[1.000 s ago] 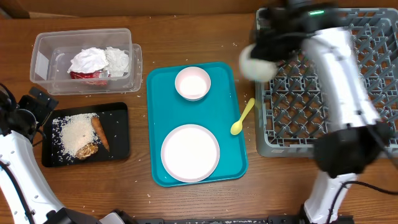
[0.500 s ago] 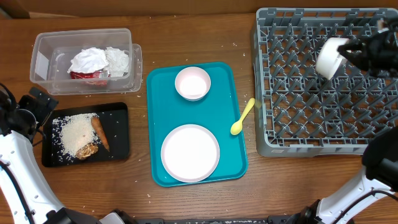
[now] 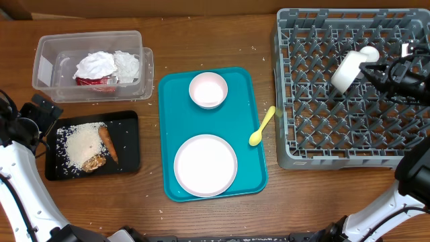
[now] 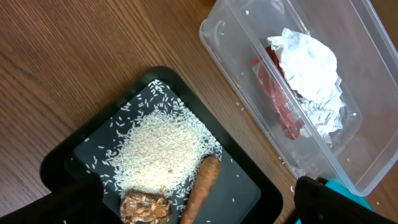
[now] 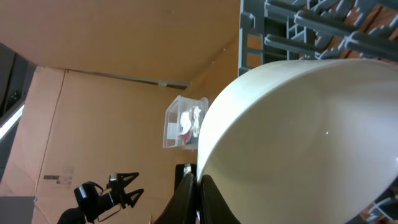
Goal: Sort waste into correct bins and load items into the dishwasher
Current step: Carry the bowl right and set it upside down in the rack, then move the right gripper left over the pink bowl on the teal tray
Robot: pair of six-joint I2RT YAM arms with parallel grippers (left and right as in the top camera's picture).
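Pale cup (smooth, glossy, round-walled; cup vs small bowl not certain) was clamped in the right gripper, tipped sideways above the right half of the grey pegged rack; within the last second it was carried in from the rack's left edge; release judged pending. Left gripper was held wide open over the matte black tray; pink bowl, white plate and yellow spoon were not yet loaded.
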